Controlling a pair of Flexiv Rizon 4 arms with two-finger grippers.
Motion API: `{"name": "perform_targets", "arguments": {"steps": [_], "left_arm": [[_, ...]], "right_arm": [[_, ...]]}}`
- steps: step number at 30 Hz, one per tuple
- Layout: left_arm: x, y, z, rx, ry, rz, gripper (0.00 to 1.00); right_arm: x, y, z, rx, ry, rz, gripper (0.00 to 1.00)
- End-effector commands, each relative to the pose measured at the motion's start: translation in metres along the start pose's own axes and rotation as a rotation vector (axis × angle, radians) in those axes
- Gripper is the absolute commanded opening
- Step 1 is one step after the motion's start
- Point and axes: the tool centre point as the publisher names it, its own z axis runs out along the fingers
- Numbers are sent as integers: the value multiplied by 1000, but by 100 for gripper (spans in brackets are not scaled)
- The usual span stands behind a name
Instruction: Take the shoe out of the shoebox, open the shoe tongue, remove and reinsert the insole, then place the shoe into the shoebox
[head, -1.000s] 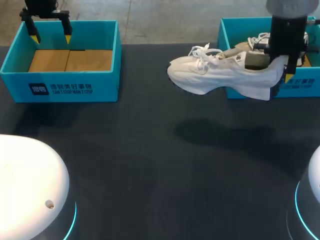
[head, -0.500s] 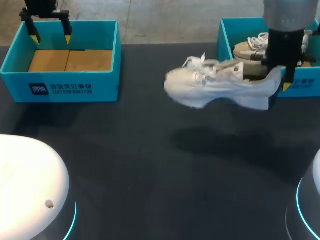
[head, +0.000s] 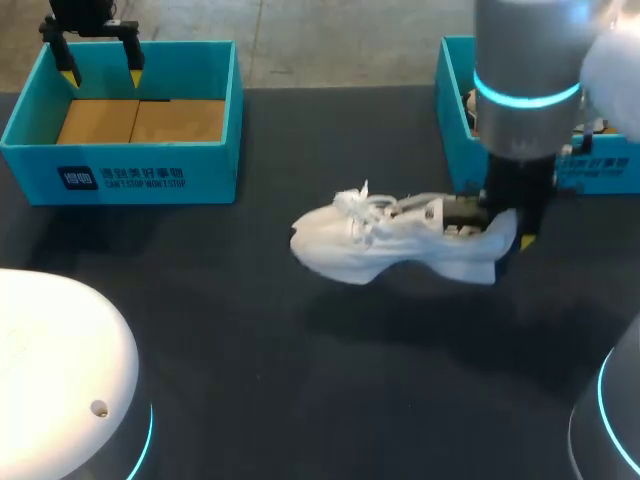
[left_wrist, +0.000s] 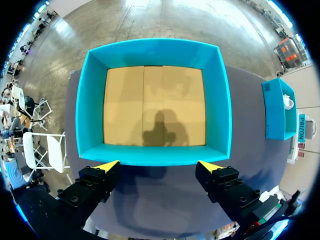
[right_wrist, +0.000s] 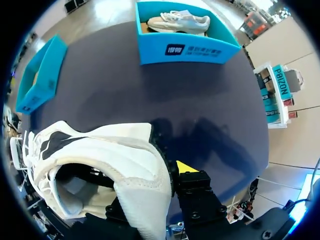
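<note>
We have the shoe (head: 380, 245) out of the shoebox (head: 452, 110), heel clamped in our right gripper (head: 505, 232) over the middle of the table (head: 250, 350); our left gripper (head: 100, 75) gapes empty at the far-left corner. Tongue, insole and return remain.

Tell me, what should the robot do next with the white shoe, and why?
Probably set the white sneaker down on the table: the right gripper pinches its heel, it seems to hang well above the surface, and opening the tongue likely needs it resting.

shoe (head: 395, 245): centre, before right shoebox (head: 452, 100) | second shoe (right_wrist: 177, 21): in right shoebox | left box (head: 210, 170): back left
</note>
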Motion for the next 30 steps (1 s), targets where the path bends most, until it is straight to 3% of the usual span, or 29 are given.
{"name": "perform_targets", "arguments": {"steps": [1,14,30], "left_arm": [[0,0,0,0,0,0,100],[0,0,0,0,0,0,100],[0,0,0,0,0,0,100]], "right_arm": [[6,-9,30,-1,21,-19,0],[53,-24,92,33,52,-118,0],[79,-53,111,9,46,-73,0]]}}
